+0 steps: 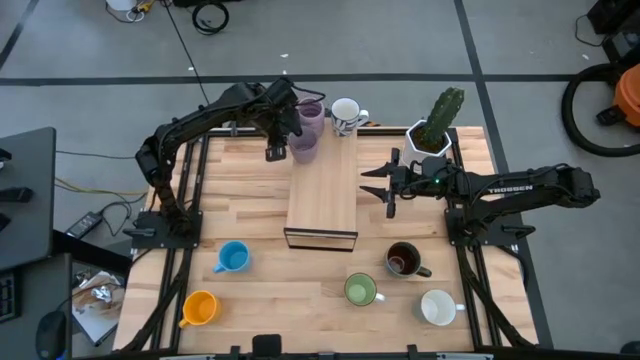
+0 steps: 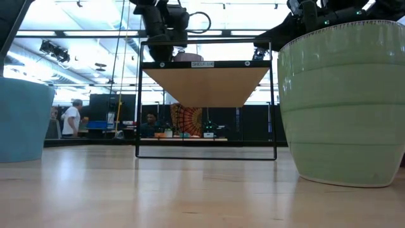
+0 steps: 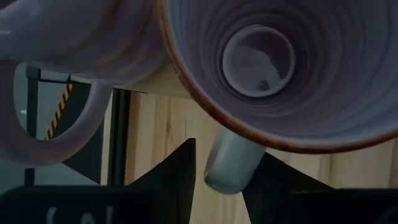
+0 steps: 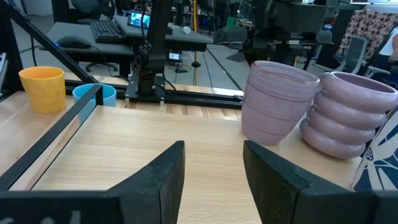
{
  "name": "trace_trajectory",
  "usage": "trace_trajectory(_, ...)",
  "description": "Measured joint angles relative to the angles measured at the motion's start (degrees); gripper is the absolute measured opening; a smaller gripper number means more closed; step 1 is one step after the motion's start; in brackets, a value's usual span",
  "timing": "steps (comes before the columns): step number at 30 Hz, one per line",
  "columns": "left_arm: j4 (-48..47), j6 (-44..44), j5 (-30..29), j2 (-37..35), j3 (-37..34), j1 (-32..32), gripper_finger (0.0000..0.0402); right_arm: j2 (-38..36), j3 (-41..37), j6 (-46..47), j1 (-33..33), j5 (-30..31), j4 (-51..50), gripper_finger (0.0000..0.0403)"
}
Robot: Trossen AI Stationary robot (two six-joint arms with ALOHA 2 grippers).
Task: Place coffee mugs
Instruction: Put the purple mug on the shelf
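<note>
The left end effector (image 1: 283,135) is reaching over the wooden shelf (image 1: 322,195), fingers part open around a ribbed lilac ceramic mug's handle, while the right end effector (image 1: 378,183) is hovering open beside it.

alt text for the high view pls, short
The left tool is at the handle of a lilac mug at the far end of a wooden shelf, beside another lilac mug. The right tool hovers open beside the shelf. Five mugs sit on the near table.

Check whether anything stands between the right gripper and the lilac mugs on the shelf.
Nothing visible does. Bare shelf top runs from the open right gripper to the two lilac mugs; the left gripper is at one mug's handle.
</note>
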Motion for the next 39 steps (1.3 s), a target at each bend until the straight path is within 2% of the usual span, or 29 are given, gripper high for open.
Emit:
trace_trajectory(10,0.5,-5.5,0.0,0.0,0.0,0.0,0.0117,0.0,0.0,0.0,0.0,0.0,0.0,0.0169)
trace_trajectory(27,2.3,-6.1,-1.4,0.0,0.0,-2.8,0.0121,0.0,0.0,0.2,0.2,0.0,0.0,0.0169)
trace_trajectory(39,-0.3,-2.0,-3.3,-1.2,-0.1,-3.3,0.0236,0.0,0.0,0.2,0.6,0.0,0.0,0.0169)
